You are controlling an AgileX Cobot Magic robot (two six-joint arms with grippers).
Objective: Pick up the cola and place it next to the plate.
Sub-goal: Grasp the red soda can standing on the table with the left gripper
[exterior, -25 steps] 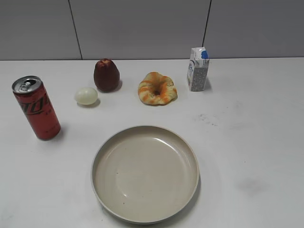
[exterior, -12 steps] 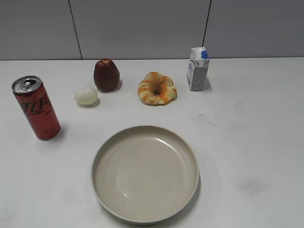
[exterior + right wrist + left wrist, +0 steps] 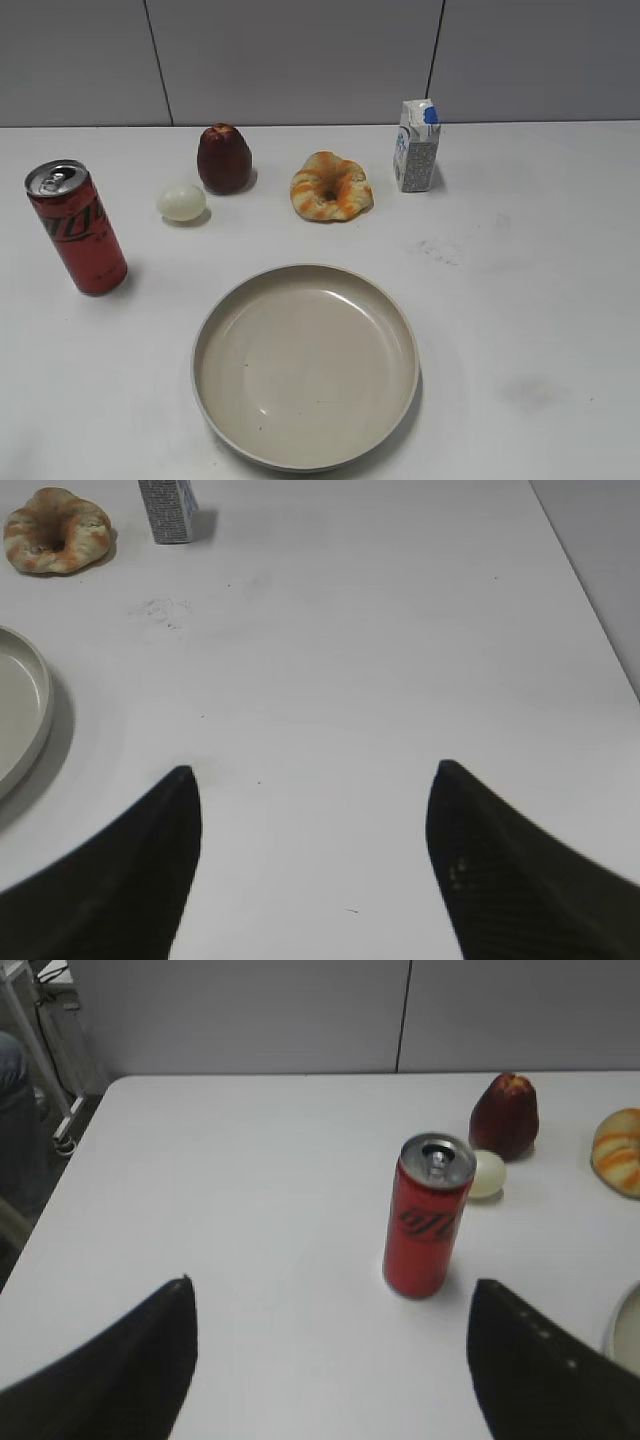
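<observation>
Cola [image 3: 427,1216] stands upright on the white table [image 3: 540,260], and from our left claw [image 3: 330,1290] it sits ahead and a little to the right, clear of both dark fingers [image 3: 120,1370], which are spread wide with nothing between them. Past the can from that claw we see a pale egg [image 3: 487,1174] just behind it, a dark red fruit [image 3: 504,1116] further back, and at the right edge a slice of a bread ring [image 3: 620,1152] and a sliver of the plate [image 3: 625,1332].

Our right claw [image 3: 310,780] is likewise spread wide and holds nothing; bare table lies between its fingers [image 3: 510,880]. Ahead and to its left we see the plate's rim [image 3: 30,715], the bread ring and the base of a small carton [image 3: 166,510], but no can.

Only the outside camera takes in the whole layout, and it shows neither claw: the can [image 3: 76,228] stands at the far left, well apart from the plate [image 3: 305,365], with the egg [image 3: 181,202], fruit [image 3: 223,158], bread ring [image 3: 331,186] and carton [image 3: 416,146] in a row behind.
</observation>
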